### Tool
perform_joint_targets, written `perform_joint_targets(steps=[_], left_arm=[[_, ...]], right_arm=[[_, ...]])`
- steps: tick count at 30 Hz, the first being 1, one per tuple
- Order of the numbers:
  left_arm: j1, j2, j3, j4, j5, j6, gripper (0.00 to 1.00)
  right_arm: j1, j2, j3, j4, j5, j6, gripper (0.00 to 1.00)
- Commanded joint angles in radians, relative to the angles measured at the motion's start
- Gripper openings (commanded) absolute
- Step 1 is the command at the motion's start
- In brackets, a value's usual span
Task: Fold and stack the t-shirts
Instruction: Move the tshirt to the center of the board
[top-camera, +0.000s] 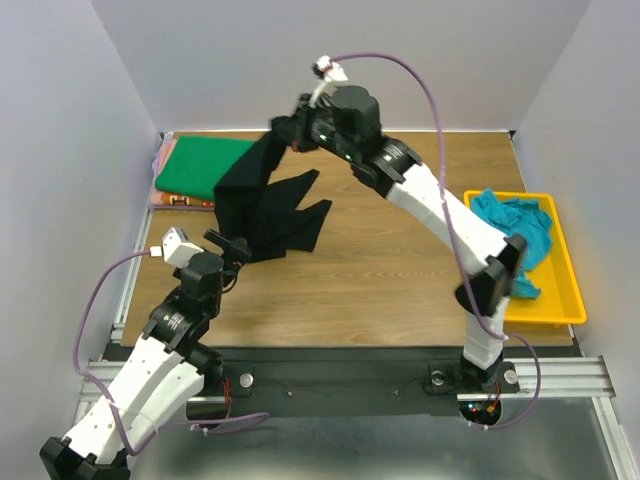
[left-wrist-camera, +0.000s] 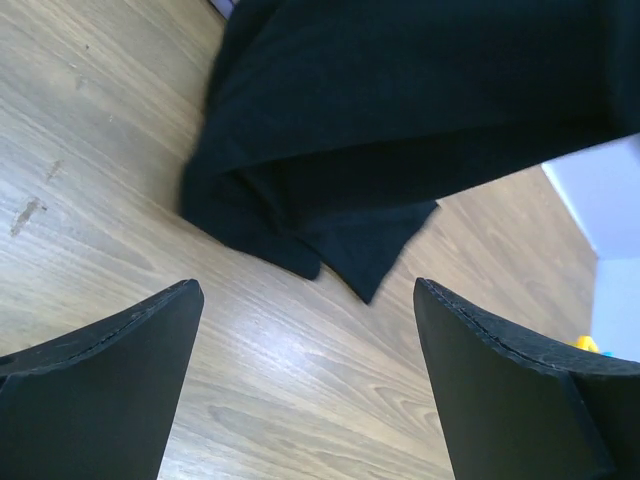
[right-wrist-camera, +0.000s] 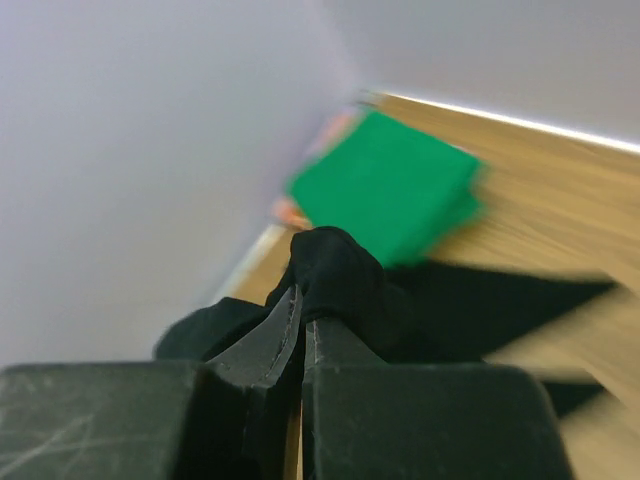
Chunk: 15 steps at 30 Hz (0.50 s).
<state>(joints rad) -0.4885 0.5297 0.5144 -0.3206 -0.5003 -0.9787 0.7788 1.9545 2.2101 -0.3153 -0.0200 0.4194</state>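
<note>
Wood-grain laminate covers the table (top-camera: 390, 270), with plain pale walls (top-camera: 350, 40) on three sides. My right gripper (top-camera: 284, 129) is clenched on a bunch of the soft black t-shirt (top-camera: 268, 205), held raised just left of centre so it drapes down to the tabletop. My left gripper (top-camera: 236, 246) hangs spread wide and empty by the cloth's near edge. A folded bright green t-shirt (top-camera: 200, 165) lies far left on an orange-pink t-shirt (top-camera: 168, 199). The teal-blue t-shirt (top-camera: 515, 225) sits crumpled in the yellow plastic tray (top-camera: 566, 300) at right.

Wood-grain table (top-camera: 400, 270) enclosed by plain pale walls (top-camera: 70, 150).
</note>
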Motion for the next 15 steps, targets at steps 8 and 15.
perform_joint_targets(steps=[8, 15], left_arm=[[0.005, -0.063, 0.012, -0.081, -0.026, -0.048, 0.99], [0.005, 0.067, -0.040, -0.002, 0.061, -0.008, 0.98]], right_arm=[[-0.292, -0.652, -1.056, 0.114, 0.471, 0.099, 0.01], [-0.412, -0.665, -1.359, 0.111, 0.528, 0.179, 0.09]])
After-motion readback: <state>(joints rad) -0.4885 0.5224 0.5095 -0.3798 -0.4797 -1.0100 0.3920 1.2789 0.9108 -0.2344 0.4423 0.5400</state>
